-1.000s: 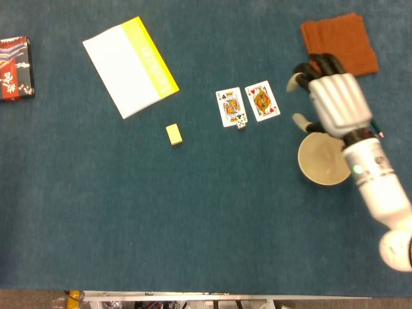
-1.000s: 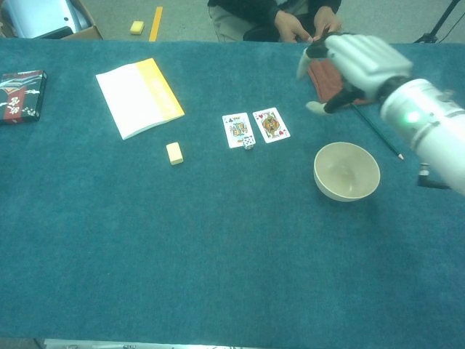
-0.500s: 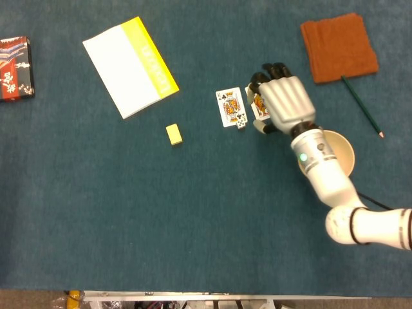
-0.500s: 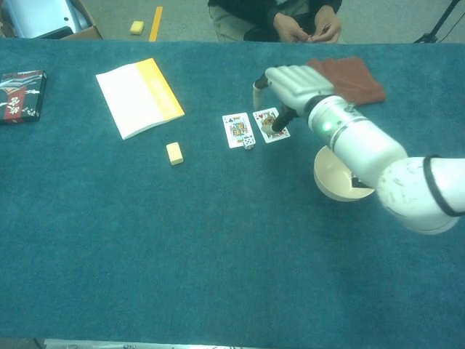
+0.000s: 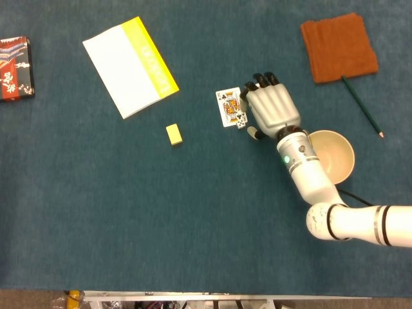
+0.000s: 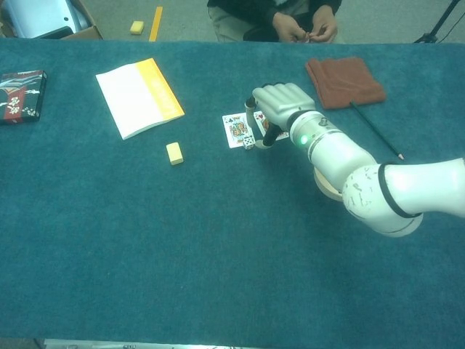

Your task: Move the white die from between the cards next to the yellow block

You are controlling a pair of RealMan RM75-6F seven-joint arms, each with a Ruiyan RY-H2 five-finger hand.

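Note:
The white die (image 5: pixel 240 120) (image 6: pixel 248 142) lies at the lower right edge of the left playing card (image 5: pixel 228 106) (image 6: pixel 234 129). My right hand (image 5: pixel 270 109) (image 6: pixel 280 106) hovers over the right card and hides most of it. Its fingers are close together and point away from me, and its thumb hangs just right of the die. I see nothing held in it. The yellow block (image 5: pixel 173 134) (image 6: pixel 174 153) sits on the blue cloth well to the left of the cards. My left hand shows in neither view.
A white and yellow booklet (image 5: pixel 129 64) (image 6: pixel 139 96) lies behind the block. A beige bowl (image 5: pixel 335 154) sits under my right forearm. A brown cloth (image 5: pixel 339 46) and a pencil (image 5: pixel 360 106) are at the far right, a card box (image 5: pixel 14 76) far left.
My right hand swept left from above the bowl to over the right card, ending beside the die. The die, cards and block have not moved.

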